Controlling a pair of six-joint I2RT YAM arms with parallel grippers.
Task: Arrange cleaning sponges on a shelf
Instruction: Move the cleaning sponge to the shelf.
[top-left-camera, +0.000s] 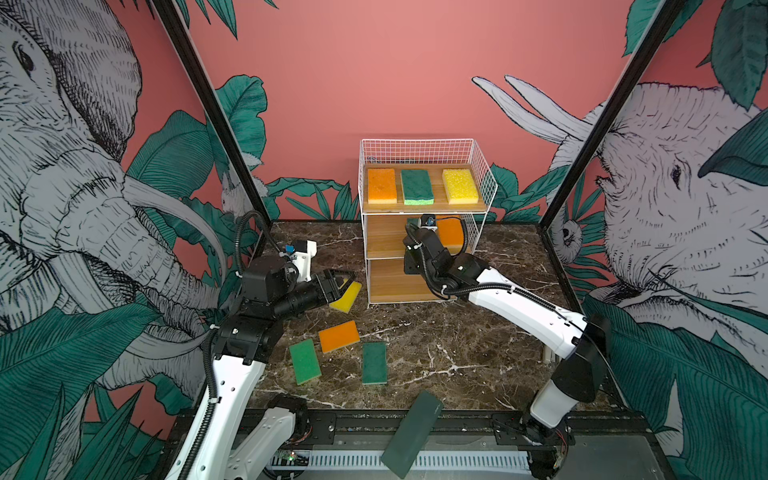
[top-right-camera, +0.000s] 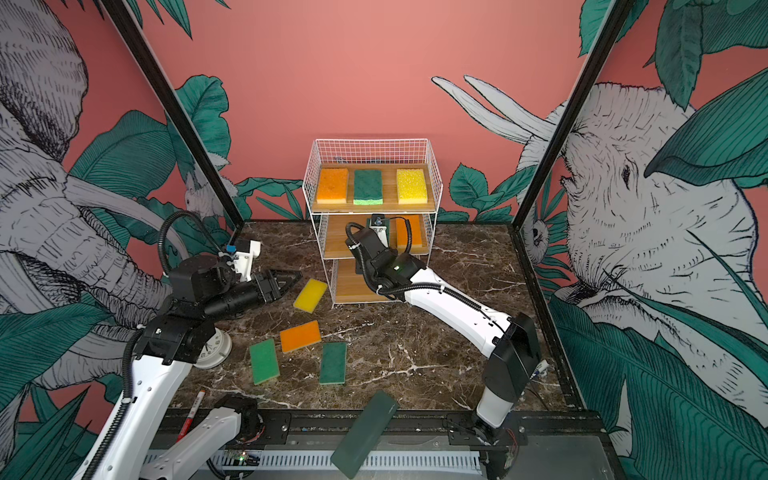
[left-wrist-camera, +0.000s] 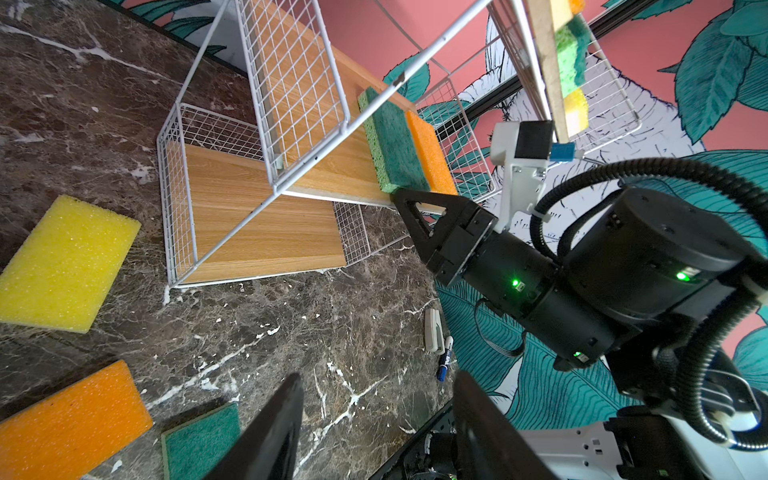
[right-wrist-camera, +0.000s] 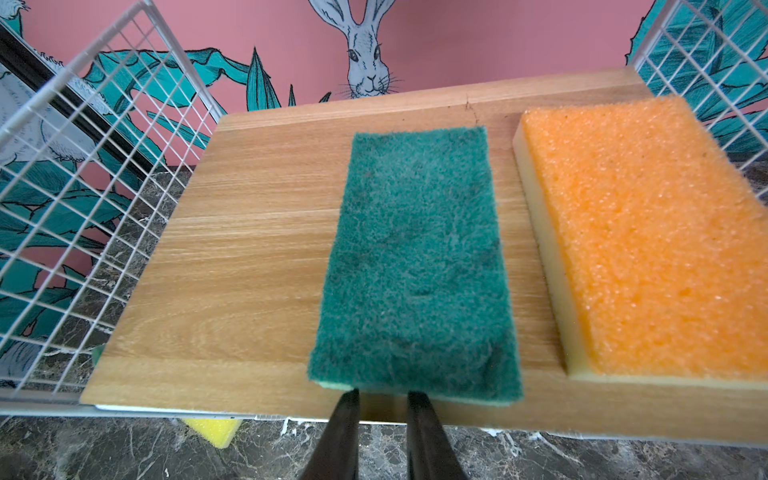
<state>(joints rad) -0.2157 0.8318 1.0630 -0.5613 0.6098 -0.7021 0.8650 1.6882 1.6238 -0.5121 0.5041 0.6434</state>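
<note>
The shelf (top-left-camera: 384, 237) stands at the back of the marble table. Its top board carries an orange (top-left-camera: 381, 185), a green (top-left-camera: 416, 187) and a yellow sponge (top-left-camera: 459, 186). A dark green sponge (right-wrist-camera: 415, 266) and an orange one (right-wrist-camera: 648, 249) lie flat on the middle board. My right gripper (right-wrist-camera: 383, 395) is at that board's front edge, its tips just short of the green sponge, slightly open and empty. On the table lie a yellow (top-left-camera: 346, 297), an orange (top-left-camera: 338, 336), a light green (top-left-camera: 304, 361) and a dark green sponge (top-left-camera: 374, 363). My left gripper (left-wrist-camera: 378, 376) hovers open and empty beside the yellow one.
A long dark green slab (top-left-camera: 411, 436) lies tilted over the table's front edge and the rail. A white clock (top-right-camera: 214, 347) sits under the left arm, with a red marker (top-right-camera: 193, 411) nearer the front. A blue marker (left-wrist-camera: 445, 361) lies by the right wall. The bottom board is bare.
</note>
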